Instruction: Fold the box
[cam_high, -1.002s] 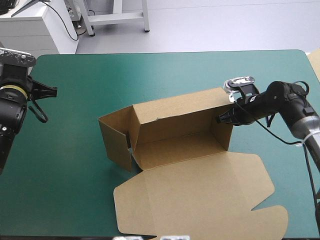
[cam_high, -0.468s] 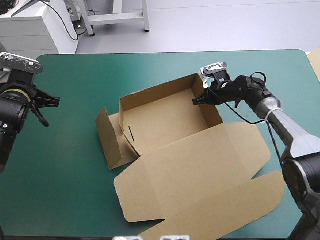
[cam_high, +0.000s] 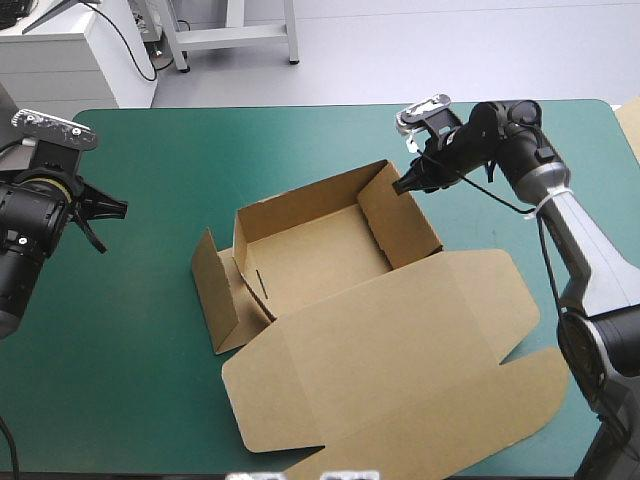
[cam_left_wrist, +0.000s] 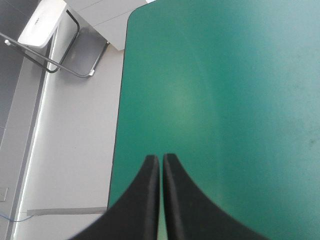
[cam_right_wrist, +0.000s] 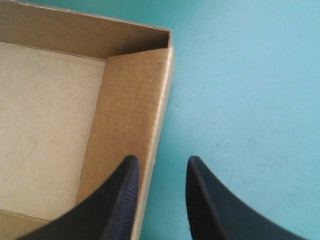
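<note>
On teal-green cover (cam_high: 300, 140): one box (cam_high: 310, 255); left hand (cam_left_wrist: 161, 159) closed, right hand (cam_right_wrist: 161, 162) parted.

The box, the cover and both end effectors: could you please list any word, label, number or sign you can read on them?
None: no text can be read in any view.
The box is plain brown board, inside and on its lid.
The teal-green cover, the left end effector and the right end effector show no marks.
</note>
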